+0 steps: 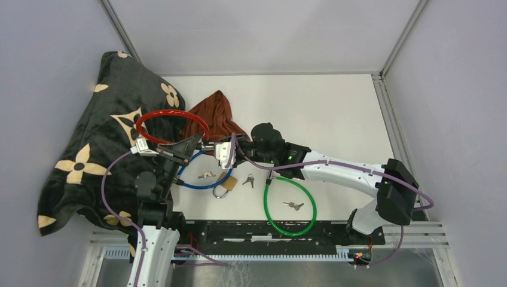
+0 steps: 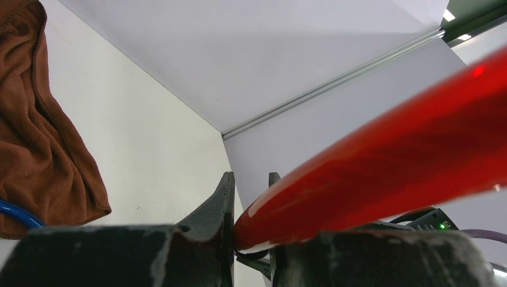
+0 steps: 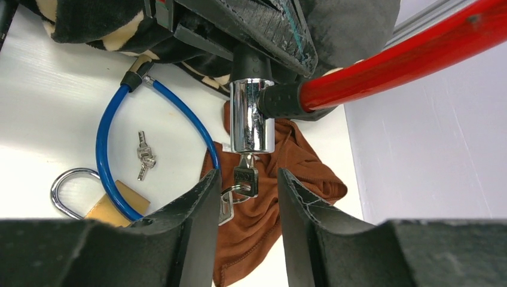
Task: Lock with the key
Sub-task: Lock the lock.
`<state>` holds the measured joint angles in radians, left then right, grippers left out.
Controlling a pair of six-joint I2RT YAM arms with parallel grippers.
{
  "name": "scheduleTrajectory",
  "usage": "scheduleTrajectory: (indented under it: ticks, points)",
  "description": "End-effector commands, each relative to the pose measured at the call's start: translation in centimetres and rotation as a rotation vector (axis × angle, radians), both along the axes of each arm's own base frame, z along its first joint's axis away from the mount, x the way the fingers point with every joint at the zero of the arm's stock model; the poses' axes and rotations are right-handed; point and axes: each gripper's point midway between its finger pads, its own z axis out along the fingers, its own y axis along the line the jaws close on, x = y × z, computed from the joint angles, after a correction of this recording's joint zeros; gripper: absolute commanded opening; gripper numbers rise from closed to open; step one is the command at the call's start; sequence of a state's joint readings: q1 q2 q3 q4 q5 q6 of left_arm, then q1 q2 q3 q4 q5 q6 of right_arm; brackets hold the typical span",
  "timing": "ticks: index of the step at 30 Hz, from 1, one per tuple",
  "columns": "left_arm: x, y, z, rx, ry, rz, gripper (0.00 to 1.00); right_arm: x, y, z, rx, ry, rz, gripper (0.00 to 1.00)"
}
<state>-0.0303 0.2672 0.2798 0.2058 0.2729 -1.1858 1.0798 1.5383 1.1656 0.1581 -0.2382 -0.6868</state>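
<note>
A red cable lock [image 1: 172, 113] is held off the table. Its chrome lock barrel [image 3: 252, 115] is held level with a key [image 3: 246, 178] stuck in its right end and a ring with a second key hanging from it. My left gripper [image 2: 250, 200] is shut on the red cable [image 2: 388, 149] next to the barrel; it also shows in the top view [image 1: 186, 146]. My right gripper [image 3: 247, 179] is open. Its fingers stand on either side of the key head without touching it. It shows in the top view [image 1: 223, 153], right of the barrel.
A blue cable lock [image 1: 200, 177], a brass padlock [image 1: 224, 184] and loose keys [image 1: 207, 175] lie under the grippers. A green cable lock [image 1: 291, 206] with keys [image 1: 293, 205] lies near the front. A brown cloth [image 1: 215, 113] and a dark flowered blanket [image 1: 89, 143] lie at the left.
</note>
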Motion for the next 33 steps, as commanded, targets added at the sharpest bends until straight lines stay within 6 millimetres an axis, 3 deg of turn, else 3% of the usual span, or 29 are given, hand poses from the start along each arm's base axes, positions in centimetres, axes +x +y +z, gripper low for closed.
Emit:
scheduleTrajectory:
  ticks: [1,9,16,24,28,33]
  points:
    - [-1.1,-0.3,3.2,0.009,-0.127,-0.017,0.02,0.7,0.6,1.5,0.028,-0.01,-0.028,0.41]
    - [-0.9,-0.3,2.9,0.005,-0.115,-0.018,0.02,1.4,1.0,2.3,0.064,-0.02,-0.058,0.0]
    - [-0.6,-0.2,2.1,0.0,-0.085,-0.012,0.02,1.8,1.5,4.2,0.167,-0.022,-0.107,0.0]
    - [-0.4,-0.3,1.4,-0.027,-0.051,-0.024,0.02,2.4,1.5,4.6,0.228,-0.036,-0.179,0.0]
    - [-0.4,0.0,1.7,0.005,-0.074,-0.003,0.02,1.9,1.2,3.6,0.164,-0.049,-0.147,0.0]
    - [-0.3,1.2,2.8,0.059,-0.104,0.081,0.02,3.4,-1.6,0.6,0.064,-0.034,-0.207,0.0]
